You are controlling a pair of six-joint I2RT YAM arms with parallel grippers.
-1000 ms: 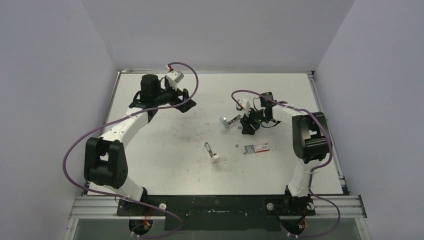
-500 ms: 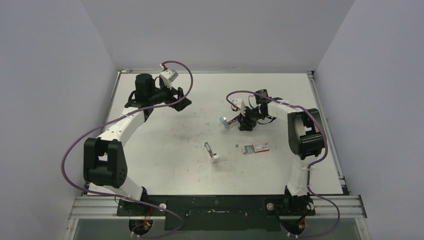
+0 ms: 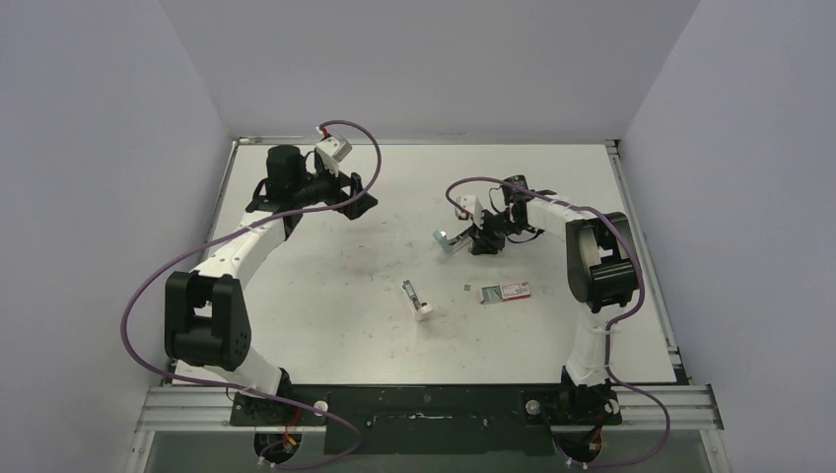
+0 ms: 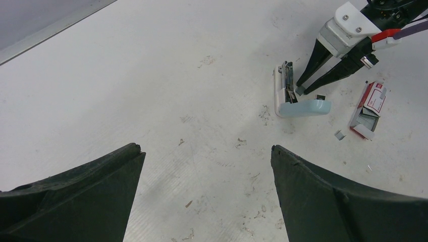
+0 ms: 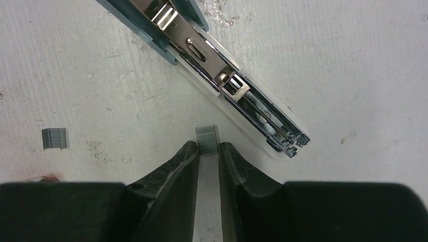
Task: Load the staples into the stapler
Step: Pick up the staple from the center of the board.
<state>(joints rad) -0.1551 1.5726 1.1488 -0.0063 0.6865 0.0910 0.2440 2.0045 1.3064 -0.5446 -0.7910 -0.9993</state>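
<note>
The stapler (image 5: 222, 80) lies opened on the table, its light-blue body (image 3: 449, 239) flat and the metal magazine channel exposed. A short strip of the staples (image 5: 207, 137) sits just beside the channel's end. My right gripper (image 5: 207, 148) has both fingertips at the strip's sides, closing on it. In the left wrist view the stapler (image 4: 295, 103) lies next to the right gripper's fingers (image 4: 315, 68). My left gripper (image 4: 204, 148) hangs wide open over bare table at the back left (image 3: 363, 200), holding nothing.
The red-and-white staple box (image 3: 505, 292) lies open to the front right of the stapler, with a loose staple strip (image 3: 466, 288) to its left. That loose strip (image 5: 53, 138) also shows in the right wrist view. A small white-and-metal object (image 3: 419, 301) lies near the table's middle.
The right gripper's jaws have narrowed onto the staple strip. Both arms shifted slightly towards the left of the table early in the second and then stayed still.
</note>
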